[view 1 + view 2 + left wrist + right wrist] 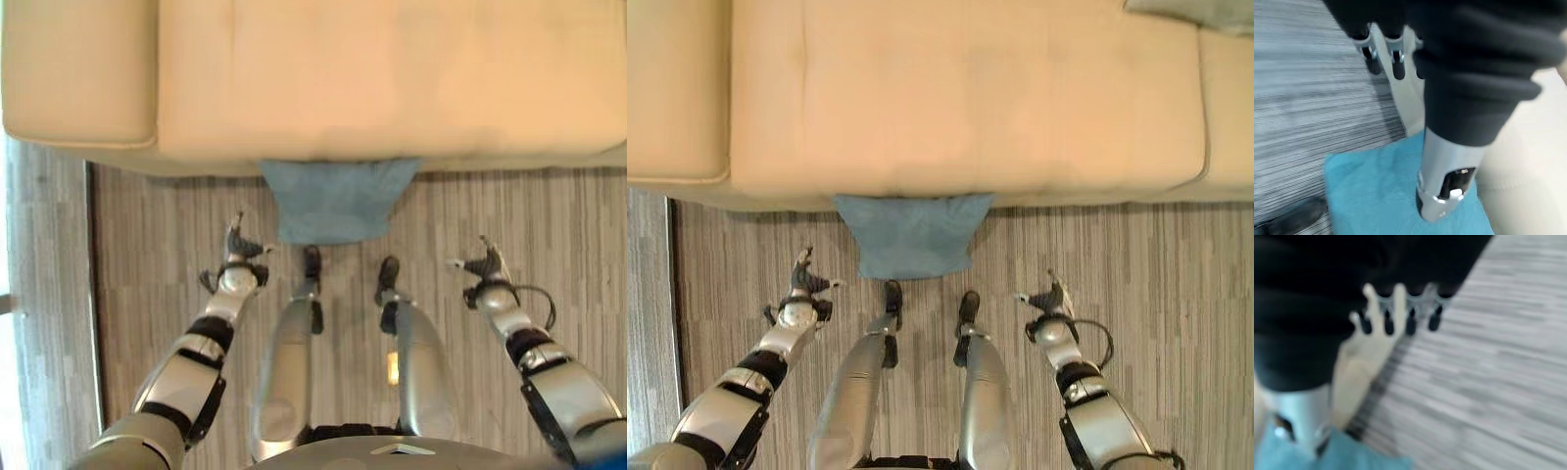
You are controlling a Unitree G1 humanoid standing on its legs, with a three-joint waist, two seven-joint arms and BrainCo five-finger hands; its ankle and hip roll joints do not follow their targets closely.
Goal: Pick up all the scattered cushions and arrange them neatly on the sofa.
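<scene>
A blue cushion (336, 200) lies on the striped floor, its far edge tucked against the front of the beige sofa (323, 78). The same blue cushion (1381, 191) appears in the left wrist view. My left hand (238, 245) hovers over the floor to the cushion's left, fingers straight, holding nothing. My right hand (485, 262) hovers over the floor to the cushion's right, also open and empty. Another blue-grey cushion (1205, 12) rests on the sofa seat at the far right.
The sofa's armrest (78, 73) stands at the left. A striped carpet (549, 225) covers the floor in front of the sofa, and a paler floor strip (44, 294) runs along the left side.
</scene>
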